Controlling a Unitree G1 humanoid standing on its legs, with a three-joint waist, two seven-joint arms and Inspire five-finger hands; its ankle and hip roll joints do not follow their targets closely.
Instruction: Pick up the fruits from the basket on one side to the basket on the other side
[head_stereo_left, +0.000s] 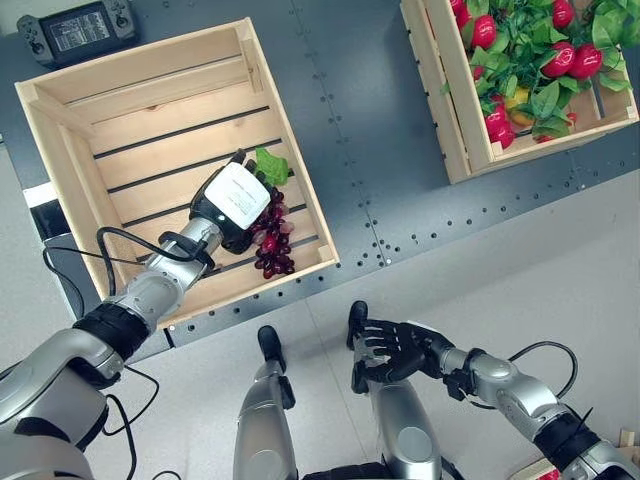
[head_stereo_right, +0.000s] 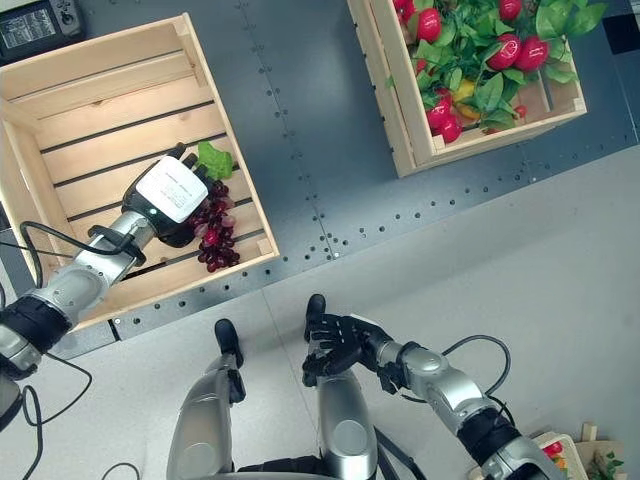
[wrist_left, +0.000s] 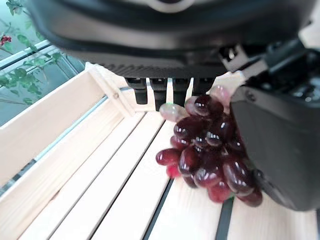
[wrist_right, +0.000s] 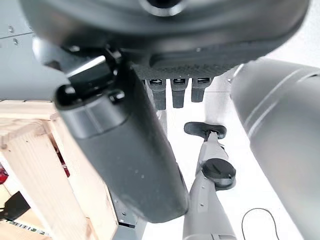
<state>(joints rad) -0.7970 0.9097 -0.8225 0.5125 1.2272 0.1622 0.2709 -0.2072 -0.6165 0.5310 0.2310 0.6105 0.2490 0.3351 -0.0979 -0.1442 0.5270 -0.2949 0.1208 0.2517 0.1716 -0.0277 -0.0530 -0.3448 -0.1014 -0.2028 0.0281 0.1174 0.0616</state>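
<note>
Left robot hand (head_stereo_left: 232, 205) sits inside the left crate (head_stereo_left: 120, 100), low over its slatted floor, fingers and thumb still open beside a bunch of dark red grapes (head_stereo_left: 272, 240). From the head camera the palm and fingers are hidden under the hand's white back plate; only the outer half of the bunch shows, trailing toward the crate's near wall, with a green leaf (head_stereo_left: 270, 165) sticking out at the top. Left wrist view gives the grapes better: glossy oval berries, deep red to nearly black, a couple paler and translucent, lying between the dark thumb bulk and the fingertips (wrist_left: 160, 95); the lower berries appear to touch or nearly touch the slats, contact cannot be settled. Left crate is pale unfinished wood, flat boards with dark gaps between them, and holds nothing else visible. Right crate (head_stereo_left: 450, 110) is of the same wood and is cut off by the top and right edges of the frame; it holds a tangle of green leaves (head_stereo_left: 545, 100) with smooth red round fruits (head_stereo_left: 485, 30) among them, plus something yellow partly buried and hard to identify. Both crates stand on a dark grey metal table top (head_stereo_left: 360, 150) with rows of small holes; pale floor nearer the robot. A black handheld device with a screen (head_stereo_left: 80, 30) lies beyond the left crate, partly cropped. Right robot hand (head_stereo_left: 390, 350) hangs low, well apart from both crates, fingers loosely bent, holding nothing.
</note>
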